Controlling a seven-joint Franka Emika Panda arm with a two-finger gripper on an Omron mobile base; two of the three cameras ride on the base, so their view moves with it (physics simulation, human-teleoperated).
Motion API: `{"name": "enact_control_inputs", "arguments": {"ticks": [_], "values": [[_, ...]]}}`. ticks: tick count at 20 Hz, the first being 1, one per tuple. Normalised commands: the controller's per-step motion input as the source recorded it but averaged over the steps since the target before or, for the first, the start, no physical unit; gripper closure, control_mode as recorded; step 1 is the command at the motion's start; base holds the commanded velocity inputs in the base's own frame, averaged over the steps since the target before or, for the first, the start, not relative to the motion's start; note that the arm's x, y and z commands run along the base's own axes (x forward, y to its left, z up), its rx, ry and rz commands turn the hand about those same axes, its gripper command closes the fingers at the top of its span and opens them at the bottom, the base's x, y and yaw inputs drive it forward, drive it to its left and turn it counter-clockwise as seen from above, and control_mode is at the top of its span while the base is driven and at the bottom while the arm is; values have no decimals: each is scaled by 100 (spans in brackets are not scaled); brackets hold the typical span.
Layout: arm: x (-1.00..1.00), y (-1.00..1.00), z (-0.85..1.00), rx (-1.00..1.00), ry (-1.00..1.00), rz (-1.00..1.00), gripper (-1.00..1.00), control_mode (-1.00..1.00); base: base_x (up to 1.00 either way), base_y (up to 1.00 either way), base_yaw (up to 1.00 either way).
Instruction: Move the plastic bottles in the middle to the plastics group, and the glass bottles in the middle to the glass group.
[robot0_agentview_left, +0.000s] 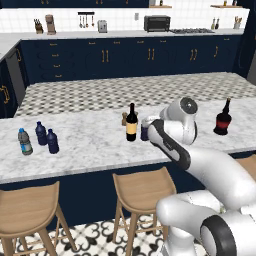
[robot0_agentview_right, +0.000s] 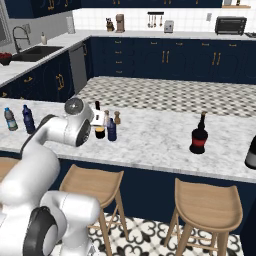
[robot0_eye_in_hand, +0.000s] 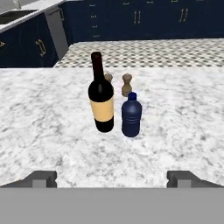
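The tall wine bottle (robot0_eye_in_hand: 101, 100) with a tan label stands upright in the middle of the marble counter (robot0_eye_in_hand: 43, 127). A stubby navy plastic bottle (robot0_eye_in_hand: 131, 114) stands just to its right in the hand view, close beside it. My gripper (robot0_eye_in_hand: 114, 179) is open and empty, a short way back from both, with its fingertips (robot0_eye_in_hand: 43, 178) spread wide. From the left base, the wine bottle (robot0_agentview_left: 131, 122) is in plain sight and my arm half hides the navy bottle (robot0_agentview_left: 144, 131). The plastics group sits far left: a clear water bottle (robot0_agentview_left: 24, 142) and two navy bottles (robot0_agentview_left: 41, 133). The red-labelled glass bottle (robot0_agentview_left: 223, 118) stands far right.
Two small brown shakers (robot0_eye_in_hand: 127, 85) stand just behind the middle bottles. Wooden stools (robot0_agentview_left: 142, 187) line the counter's near edge. Another dark bottle (robot0_agentview_right: 251, 152) shows at the right edge of the right base view. Open marble lies between the groups.
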Motion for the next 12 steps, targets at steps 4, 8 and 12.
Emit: {"name": "enact_control_inputs", "arguments": {"ticks": [4, 8, 12], "values": [[7, -48, 0, -5, 24, -9, -100, -100, 0, 0, 0], [16, 0, 0, -3, 15, 11, -100, -100, 0, 0, 0], [34, -1, -1, -2, 1, 23, -100, -100, 0, 0, 0]]}}
